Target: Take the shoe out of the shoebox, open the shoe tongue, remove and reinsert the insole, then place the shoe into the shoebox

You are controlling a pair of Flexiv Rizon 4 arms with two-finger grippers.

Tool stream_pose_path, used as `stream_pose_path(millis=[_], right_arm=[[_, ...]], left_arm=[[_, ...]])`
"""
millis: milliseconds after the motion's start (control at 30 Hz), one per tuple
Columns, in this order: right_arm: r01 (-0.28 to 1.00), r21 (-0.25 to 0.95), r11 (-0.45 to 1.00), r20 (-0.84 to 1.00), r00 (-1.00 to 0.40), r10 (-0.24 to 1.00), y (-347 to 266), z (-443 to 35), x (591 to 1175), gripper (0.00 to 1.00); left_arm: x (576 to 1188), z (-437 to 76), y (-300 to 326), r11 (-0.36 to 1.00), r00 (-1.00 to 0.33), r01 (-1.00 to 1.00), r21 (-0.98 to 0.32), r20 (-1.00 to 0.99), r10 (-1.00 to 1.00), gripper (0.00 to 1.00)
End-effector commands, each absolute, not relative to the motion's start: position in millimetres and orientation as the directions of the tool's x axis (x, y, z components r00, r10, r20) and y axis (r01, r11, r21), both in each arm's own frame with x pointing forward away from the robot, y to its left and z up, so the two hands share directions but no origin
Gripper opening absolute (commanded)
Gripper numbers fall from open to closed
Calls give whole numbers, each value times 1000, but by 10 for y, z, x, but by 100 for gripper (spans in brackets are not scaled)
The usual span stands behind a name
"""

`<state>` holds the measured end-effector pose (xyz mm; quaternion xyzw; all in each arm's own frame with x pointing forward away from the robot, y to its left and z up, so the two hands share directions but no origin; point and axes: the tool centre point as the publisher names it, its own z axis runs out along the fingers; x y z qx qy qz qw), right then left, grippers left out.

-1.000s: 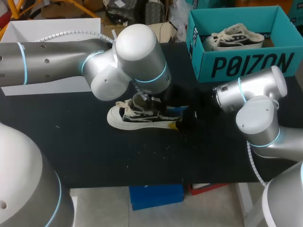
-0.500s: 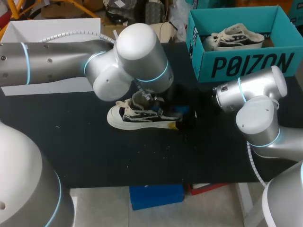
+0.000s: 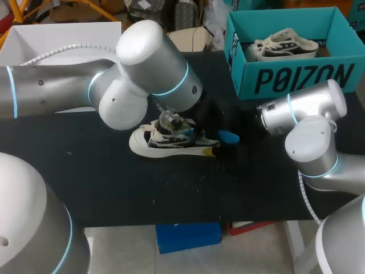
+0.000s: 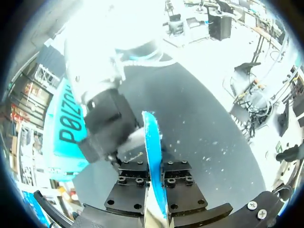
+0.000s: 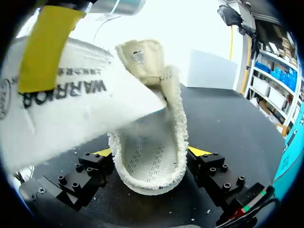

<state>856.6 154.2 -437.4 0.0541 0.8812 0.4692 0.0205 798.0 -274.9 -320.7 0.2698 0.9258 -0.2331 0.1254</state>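
Between left gripper (image 4: pixel 154 202) fingers (image 4: pixel 129 187), insole (image 4: pixel 152 142); right gripper's (image 5: pixel 151 152), shoe (image 5: pixel 145 183).

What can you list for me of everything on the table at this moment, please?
table: one, black, under everything
shoebox: one, teal, open, far right of the table
white box: one, white, open, far left
second shoe: one, white and black, inside the shoebox
shoe: one, white and black, middle of the table
insole: one, blue beneath and white on top, over the shoe's heel end
left gripper: one, yellow-tipped, shut on the insole above the shoe
right gripper: one, yellow-tipped, shut on the shoe's heel
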Motion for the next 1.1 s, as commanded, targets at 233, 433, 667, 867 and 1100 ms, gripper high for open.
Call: stream_pose_path(millis=[233, 433, 667, 867, 1100], right_arm=[[78, 828, 556, 16, -993, 115, 1571, -4401, 8582, 0], [78, 828, 556, 16, -993, 115, 1571, -4401, 8582, 0], [78, 828, 556, 16, -993, 115, 1571, -4401, 8582, 0], [78, 828, 556, 16, -993, 115, 1571, -4401, 8582, 0], [78, 828, 556, 16, -993, 115, 1571, -4401, 8582, 0]], left_arm=[[7606, -2343, -2838, 623, -814, 578, -528, -430, 391, 0], [7494, -1841, -3075, 327, -778, 610, -722, -467, 421, 0], [7497, -1790, -3080, 269, -767, 607, -748, -463, 444, 0], [7497, -1790, -3080, 269, -767, 607, -748, -463, 444, 0], [7464, -1751, -3043, 259, -794, 572, -778, -448, 410, 0]])
